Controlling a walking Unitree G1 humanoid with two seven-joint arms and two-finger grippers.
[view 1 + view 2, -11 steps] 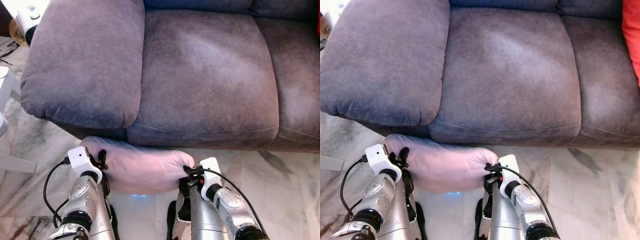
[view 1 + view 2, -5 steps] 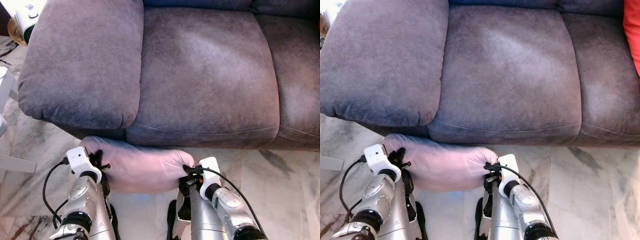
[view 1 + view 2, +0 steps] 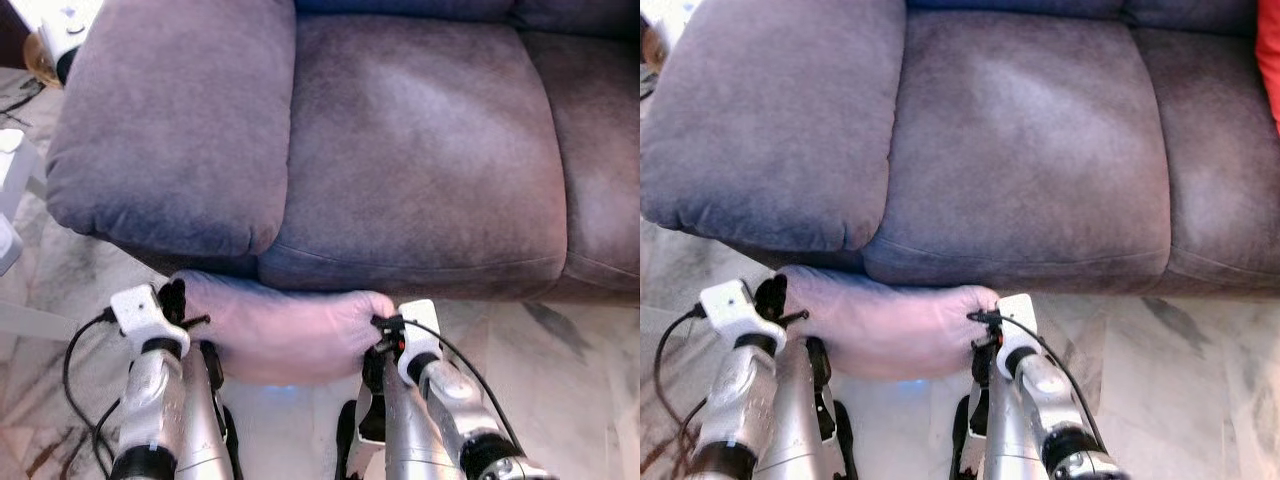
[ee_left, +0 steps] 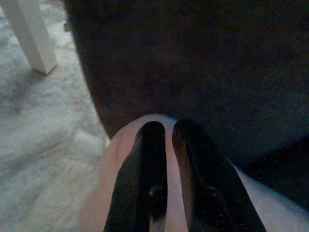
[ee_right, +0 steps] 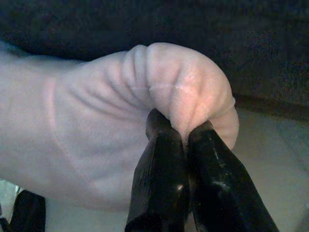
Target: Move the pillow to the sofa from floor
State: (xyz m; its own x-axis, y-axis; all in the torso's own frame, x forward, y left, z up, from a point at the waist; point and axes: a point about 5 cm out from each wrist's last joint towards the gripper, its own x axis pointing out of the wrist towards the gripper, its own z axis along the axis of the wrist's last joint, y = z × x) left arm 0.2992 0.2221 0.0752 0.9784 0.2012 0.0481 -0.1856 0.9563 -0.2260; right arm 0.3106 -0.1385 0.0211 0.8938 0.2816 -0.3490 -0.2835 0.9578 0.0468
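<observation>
Pillow (image 3: 285, 325), soft pale-pink fabric: pinched by right hand (image 5: 181, 128) only, below grey suede sofa (image 3: 400, 140); lifting remains.

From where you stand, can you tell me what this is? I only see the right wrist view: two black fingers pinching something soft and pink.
Observer: It is a pink pillow, and the right gripper has bunched one of its ends between shut jaws.
Operator: Is anything holding the other end?
Observer: No, the left gripper is at the opposite end but has no fabric pinched, so only the right gripper grips it.
Operator: And where is the pillow now?
Observer: It hangs low in front of a grey sofa, below the front edge of the seat cushions, over a marble floor.
Operator: Is there room on the sofa?
Observer: The two nearest seat cushions are bare; a red cushion sits at the far right.
</observation>
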